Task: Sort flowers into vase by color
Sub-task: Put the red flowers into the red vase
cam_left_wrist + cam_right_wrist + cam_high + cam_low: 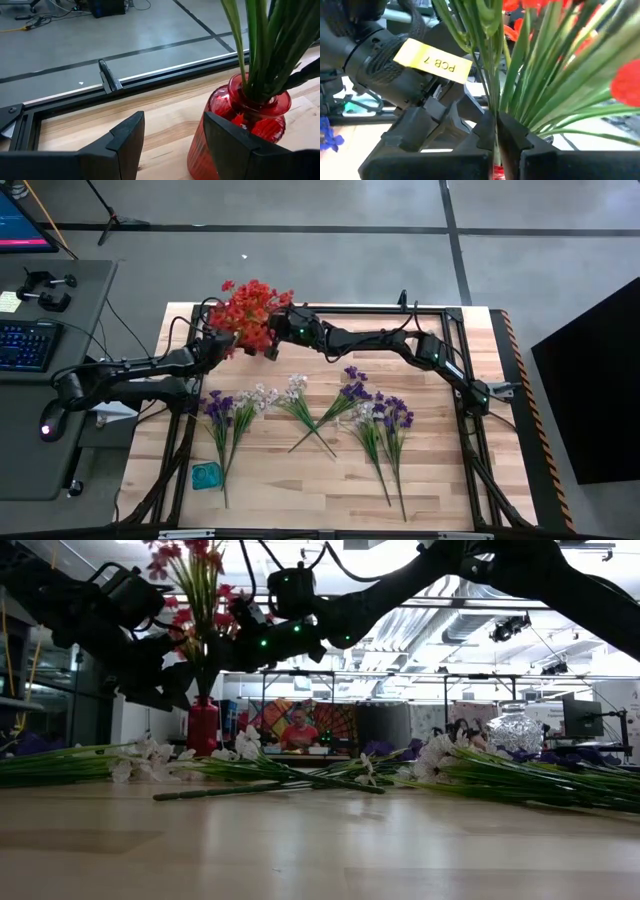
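Red flowers are held in the red vase, upper centre, by the closed right gripper; release is needed next. The left gripper is partly open beside the vase.

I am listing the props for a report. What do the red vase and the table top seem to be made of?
The red vase looks like glass: it is see-through, glossy, with ribbed sides and bright highlights on its rim, though clear plastic is possible. The table top looks like pale wood with a matte finish: plank seams and grain lines show across it.
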`<state>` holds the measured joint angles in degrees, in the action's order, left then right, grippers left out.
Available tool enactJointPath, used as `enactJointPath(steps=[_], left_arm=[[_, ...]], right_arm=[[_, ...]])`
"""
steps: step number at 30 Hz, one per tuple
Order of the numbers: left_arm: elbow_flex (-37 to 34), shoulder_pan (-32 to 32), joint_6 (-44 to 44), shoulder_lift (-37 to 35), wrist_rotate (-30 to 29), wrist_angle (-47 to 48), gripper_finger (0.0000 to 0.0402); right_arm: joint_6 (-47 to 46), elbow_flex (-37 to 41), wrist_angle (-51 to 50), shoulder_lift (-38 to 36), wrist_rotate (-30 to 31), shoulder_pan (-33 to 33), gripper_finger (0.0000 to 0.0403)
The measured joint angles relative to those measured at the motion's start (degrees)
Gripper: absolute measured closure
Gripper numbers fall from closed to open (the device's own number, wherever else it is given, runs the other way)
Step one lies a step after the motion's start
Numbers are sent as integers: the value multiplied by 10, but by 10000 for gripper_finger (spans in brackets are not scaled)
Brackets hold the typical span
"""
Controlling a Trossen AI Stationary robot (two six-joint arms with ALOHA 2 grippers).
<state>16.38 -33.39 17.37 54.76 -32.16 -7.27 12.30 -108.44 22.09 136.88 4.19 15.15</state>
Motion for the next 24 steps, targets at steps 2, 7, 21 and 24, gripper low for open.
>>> enactJointPath(steps=[2,7,21,24], left_arm=[[0,0,0,0,0,0,211],[0,0,0,0,0,0,211],[0,0,5,0,-1,-4,211],[0,0,5,0,-2,-4,211]], right_arm=[[-11,0,0,0,-1,3,402],[-22,0,-12,0,-1,10,402],[-100,0,-62,-1,-2,27,403],[-128,0,-77,-1,-12,30,403]])
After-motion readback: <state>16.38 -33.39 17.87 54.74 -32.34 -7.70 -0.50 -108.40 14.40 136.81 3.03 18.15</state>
